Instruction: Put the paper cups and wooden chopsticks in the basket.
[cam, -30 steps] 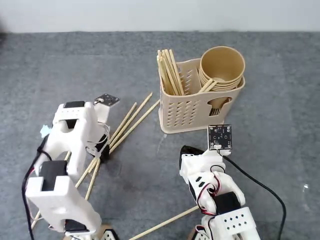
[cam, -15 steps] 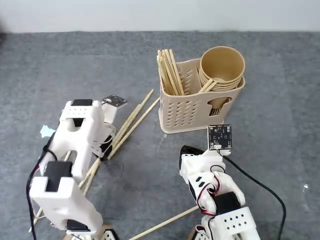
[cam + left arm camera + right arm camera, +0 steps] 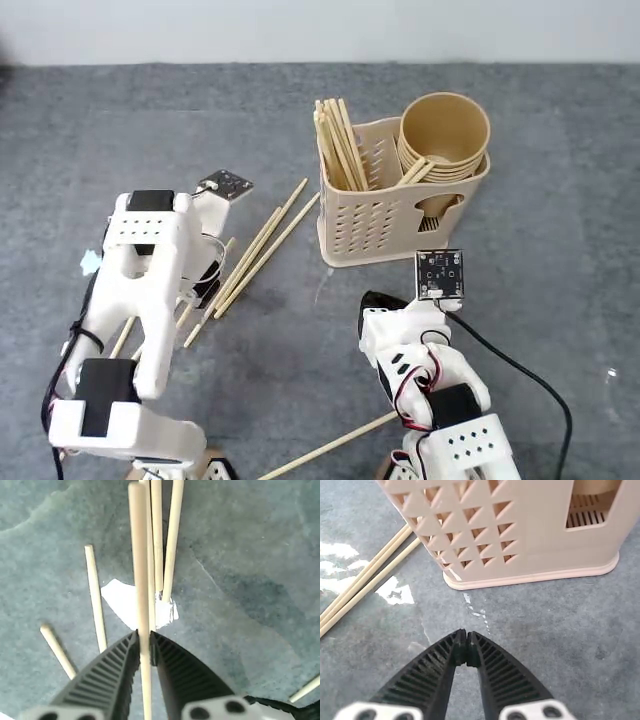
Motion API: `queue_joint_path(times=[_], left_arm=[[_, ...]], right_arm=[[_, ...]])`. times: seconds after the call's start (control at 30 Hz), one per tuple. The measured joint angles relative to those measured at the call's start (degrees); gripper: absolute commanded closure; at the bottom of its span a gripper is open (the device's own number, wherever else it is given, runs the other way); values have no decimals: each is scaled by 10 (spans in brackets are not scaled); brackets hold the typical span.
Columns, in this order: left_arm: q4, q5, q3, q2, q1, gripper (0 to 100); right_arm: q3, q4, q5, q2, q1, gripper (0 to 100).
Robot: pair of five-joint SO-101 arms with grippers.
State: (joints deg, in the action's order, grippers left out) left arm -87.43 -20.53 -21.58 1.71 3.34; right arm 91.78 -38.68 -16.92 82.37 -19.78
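No text, number, label or sign can be read in any view.

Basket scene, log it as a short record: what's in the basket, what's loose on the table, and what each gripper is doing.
In basket: stacked paper cups, bundled chopsticks
On table: loose chopsticks beside the basket, a stray chopstick near the arm bases
Left gripper: shut on a single chopstick
Right gripper: shut, empty, low before the basket
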Motion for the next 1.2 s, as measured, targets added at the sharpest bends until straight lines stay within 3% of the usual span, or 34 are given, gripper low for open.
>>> queue_joint_path(times=[0.2,0.47,0.77,1.0,1.2], left_arm=[[4,0,0,0,0,988],[38,-41,0,2,56,988],[54,-94,13,126,89,987],[56,-111,41,144,95,897],[55,-111,51,149,95,893]], right_arm=[[0,0,0,0,0,988],[0,0,0,0,0,988],[0,0,0,0,0,988],[0,0,0,0,0,988],[0,0,0,0,0,988]])
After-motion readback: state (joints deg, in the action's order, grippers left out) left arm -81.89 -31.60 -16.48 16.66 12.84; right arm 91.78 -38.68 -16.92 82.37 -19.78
